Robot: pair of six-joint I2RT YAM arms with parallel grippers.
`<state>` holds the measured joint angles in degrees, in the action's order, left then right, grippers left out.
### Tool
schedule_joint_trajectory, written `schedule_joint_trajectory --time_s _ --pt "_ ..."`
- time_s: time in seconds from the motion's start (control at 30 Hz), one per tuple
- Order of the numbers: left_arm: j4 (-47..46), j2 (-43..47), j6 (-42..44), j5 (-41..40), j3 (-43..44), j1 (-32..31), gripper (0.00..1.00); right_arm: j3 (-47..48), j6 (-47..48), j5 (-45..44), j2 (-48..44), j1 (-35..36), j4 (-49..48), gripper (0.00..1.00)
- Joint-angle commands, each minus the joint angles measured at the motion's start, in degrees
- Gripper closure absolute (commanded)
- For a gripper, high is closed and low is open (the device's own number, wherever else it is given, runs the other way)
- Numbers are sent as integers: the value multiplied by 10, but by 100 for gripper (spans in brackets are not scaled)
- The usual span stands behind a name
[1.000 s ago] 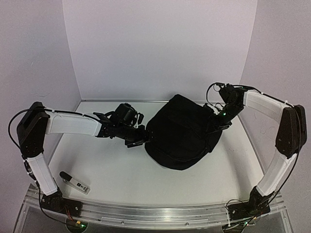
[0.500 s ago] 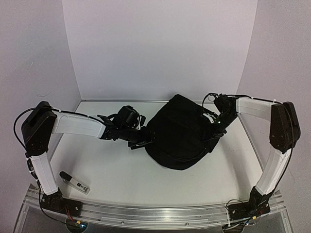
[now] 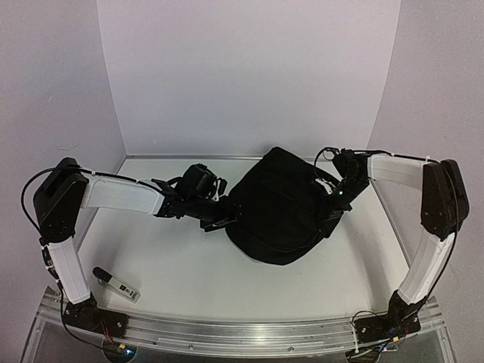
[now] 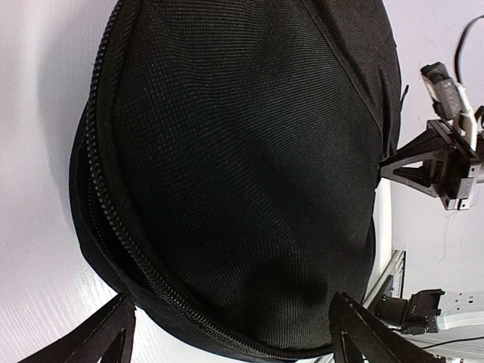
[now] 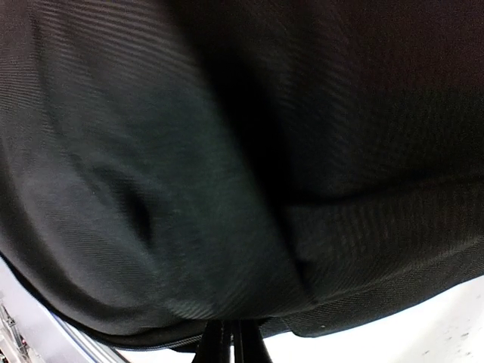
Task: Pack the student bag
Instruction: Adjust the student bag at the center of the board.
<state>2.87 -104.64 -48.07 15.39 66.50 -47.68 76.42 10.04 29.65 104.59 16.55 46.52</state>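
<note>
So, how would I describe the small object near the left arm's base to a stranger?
On the white table, look at the near left corner, beside the left arm's base. A small stick-shaped object lies flat there, alone. Unlike the big black student bag in the middle, it is thin, with a dark end and a pale body.

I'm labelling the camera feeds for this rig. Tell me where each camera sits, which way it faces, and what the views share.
Top external: above and behind the arm bases, looking down on the table; both arms show, with the left gripper and right gripper flanking the black backpack.
Left wrist: faces the backpack's zippered side; its own spread fingers show, plus the right gripper beyond.
Right wrist: close up against backpack fabric; its own fingers show close together.
Shared: the backpack, in all three.
</note>
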Motion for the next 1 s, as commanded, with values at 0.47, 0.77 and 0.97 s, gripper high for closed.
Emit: schedule_joint_trajectory --time_s 0.47,0.77,0.97 --pt "-61 32 -3 15 -30 -1 13 -55 39 105 -110 121 50 100" --pt "-33 133 93 -15 -50 -25 13 33 9 151 -105 155 22 100" --pt "-2 148 67 8 -81 -39 26 102 -23 137 -51 166 12 100"
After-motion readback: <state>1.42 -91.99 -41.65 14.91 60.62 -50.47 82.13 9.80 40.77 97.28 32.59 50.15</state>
